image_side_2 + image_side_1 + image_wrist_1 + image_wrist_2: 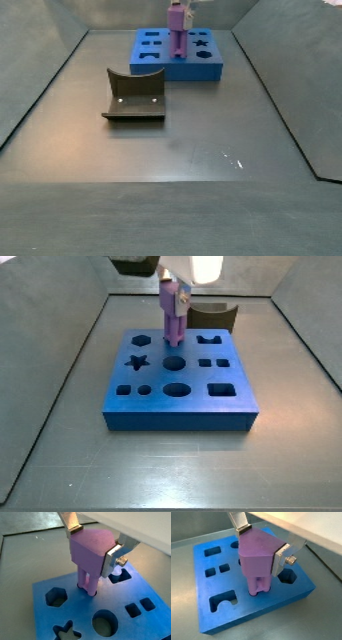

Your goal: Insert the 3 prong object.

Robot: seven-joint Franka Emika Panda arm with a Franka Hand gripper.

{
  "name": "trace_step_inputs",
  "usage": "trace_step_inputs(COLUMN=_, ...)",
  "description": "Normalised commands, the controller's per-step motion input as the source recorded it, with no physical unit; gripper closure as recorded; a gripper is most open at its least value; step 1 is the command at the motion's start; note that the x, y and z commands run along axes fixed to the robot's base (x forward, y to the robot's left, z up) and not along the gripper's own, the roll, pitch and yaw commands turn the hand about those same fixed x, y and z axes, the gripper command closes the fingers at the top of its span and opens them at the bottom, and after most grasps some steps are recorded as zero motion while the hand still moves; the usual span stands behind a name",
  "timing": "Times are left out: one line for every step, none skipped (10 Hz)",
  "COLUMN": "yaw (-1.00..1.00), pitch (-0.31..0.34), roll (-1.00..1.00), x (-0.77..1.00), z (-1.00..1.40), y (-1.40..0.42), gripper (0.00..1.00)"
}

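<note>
My gripper (93, 543) is shut on the 3 prong object (90, 554), a purple piece with a solid head and parallel rods pointing down. It also shows in a wrist view (258, 559). The silver fingers (281, 559) clamp its head on both sides. Its rod tips stand in or at a hole of the blue block (73, 612), which has several shaped holes. In a side view the piece (174, 311) stands upright over the block (181, 406), its tips at a hole. In a side view (178, 18) it rises from the block (181, 60) at the far end.
A dark brown curved block (134, 95) lies on the grey floor in front of the blue block; it shows behind the blue block in a side view (214, 314). Grey walls (60, 366) ring the floor.
</note>
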Motion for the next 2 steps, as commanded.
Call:
trace_step_inputs(yaw=0.0, pitch=-0.077, roll=-0.01, x=0.0, z=-0.11, y=0.0, gripper=1.0)
trace_step_inputs(yaw=0.0, pitch=0.0, roll=0.0, x=0.0, z=0.0, y=0.0, gripper=1.0)
